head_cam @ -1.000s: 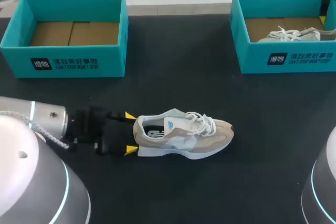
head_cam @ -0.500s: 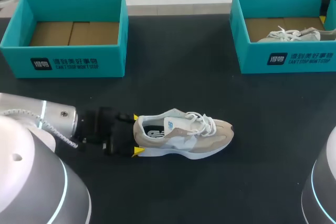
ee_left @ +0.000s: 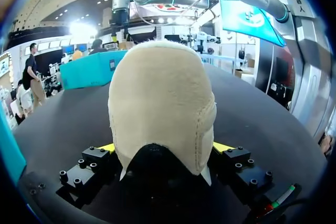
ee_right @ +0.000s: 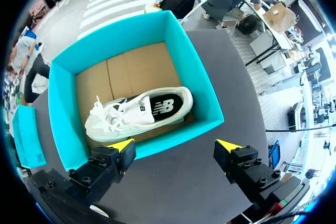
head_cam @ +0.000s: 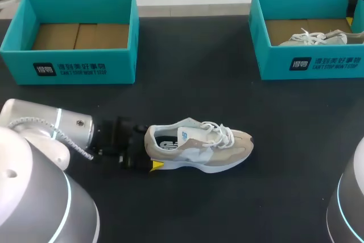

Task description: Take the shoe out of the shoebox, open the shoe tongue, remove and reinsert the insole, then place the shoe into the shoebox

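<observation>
A beige and white shoe [head_cam: 199, 143] lies on its sole in the middle of the black table, toe pointing right. My left gripper [head_cam: 149, 147] is at its heel, open, with one yellow fingertip [head_cam: 156, 165] showing by the sole. In the left wrist view the heel [ee_left: 160, 108] fills the space between the open fingers [ee_left: 107, 147] of that gripper [ee_left: 165, 148], hiding most of both tips. My right gripper [ee_right: 174, 145] hangs open and empty above the right teal shoebox [ee_right: 202, 82], where a second, white shoe [ee_right: 139, 111] lies.
An empty teal shoebox [head_cam: 74, 66] stands at the back left. The right shoebox [head_cam: 310, 64] stands at the back right with the white shoe [head_cam: 315, 38] inside. Bare black table lies between the boxes and around the shoe.
My left gripper has slid to the right, and its fingers now stand on either side of the shoe's heel. The shoe and the right arm have not moved.
</observation>
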`<action>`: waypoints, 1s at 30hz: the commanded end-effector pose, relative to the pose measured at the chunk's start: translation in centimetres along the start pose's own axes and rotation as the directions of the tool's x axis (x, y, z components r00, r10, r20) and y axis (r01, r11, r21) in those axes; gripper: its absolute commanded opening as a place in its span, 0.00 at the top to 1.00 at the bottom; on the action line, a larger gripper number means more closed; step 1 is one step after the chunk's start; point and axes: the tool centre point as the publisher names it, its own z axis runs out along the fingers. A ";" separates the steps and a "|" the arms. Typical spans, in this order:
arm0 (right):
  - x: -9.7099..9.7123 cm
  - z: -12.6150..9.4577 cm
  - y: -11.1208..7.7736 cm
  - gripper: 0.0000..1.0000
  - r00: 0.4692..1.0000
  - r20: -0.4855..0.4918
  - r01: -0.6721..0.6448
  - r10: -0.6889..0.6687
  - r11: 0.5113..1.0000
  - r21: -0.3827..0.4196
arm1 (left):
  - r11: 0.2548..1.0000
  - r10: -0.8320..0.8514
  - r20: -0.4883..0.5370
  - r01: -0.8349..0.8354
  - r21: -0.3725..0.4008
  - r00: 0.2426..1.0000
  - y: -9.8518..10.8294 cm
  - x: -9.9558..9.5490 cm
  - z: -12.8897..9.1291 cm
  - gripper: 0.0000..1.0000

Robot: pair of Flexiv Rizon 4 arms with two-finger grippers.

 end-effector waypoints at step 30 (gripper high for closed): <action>0.6 -0.1 -0.3 0.00 1.000 0.003 0.019 -0.019 1.000 0.010 | 1.000 -0.013 -0.010 0.013 -0.024 1.000 0.1 -0.1 0.7 1.00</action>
